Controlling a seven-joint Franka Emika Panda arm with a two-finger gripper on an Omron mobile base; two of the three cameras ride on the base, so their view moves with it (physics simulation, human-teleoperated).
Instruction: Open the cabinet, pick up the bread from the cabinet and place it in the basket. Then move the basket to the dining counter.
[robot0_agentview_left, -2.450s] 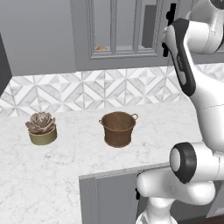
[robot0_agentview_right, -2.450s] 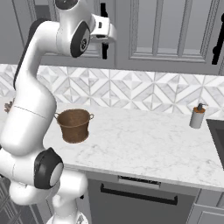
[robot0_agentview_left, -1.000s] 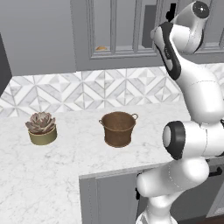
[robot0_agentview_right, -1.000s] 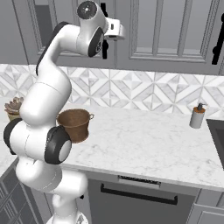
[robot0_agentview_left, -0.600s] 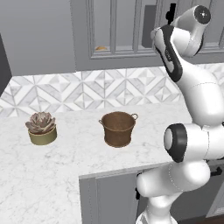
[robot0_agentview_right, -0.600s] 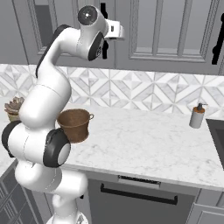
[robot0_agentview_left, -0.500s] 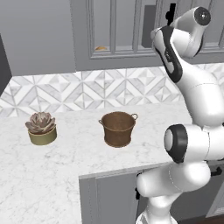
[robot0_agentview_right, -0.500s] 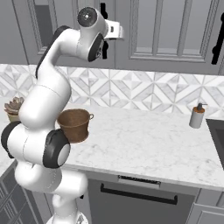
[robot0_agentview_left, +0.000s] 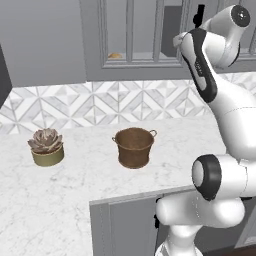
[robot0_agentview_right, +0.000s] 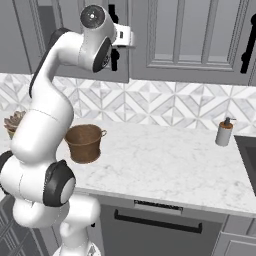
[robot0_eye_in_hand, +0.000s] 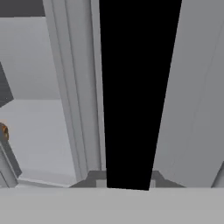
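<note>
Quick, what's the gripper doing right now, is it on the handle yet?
Gripper: at the cabinet's black bar handle, which runs right up to the camera in the hand view; open or closed on it cannot be told.

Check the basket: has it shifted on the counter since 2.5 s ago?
No. The basket sits at the same spot, right of the succulent pot and below the same backsplash tiles.

Quick count: one basket (robot0_agentview_left: 134, 146), one bread (robot0_agentview_left: 115, 56) behind glass cabinet (robot0_agentview_left: 131, 35) door, one succulent pot (robot0_agentview_left: 47, 147), one soap bottle (robot0_agentview_right: 224, 132), one tabletop (robot0_agentview_right: 165, 160), one black bar handle (robot0_eye_in_hand: 138, 87) up close.
</note>
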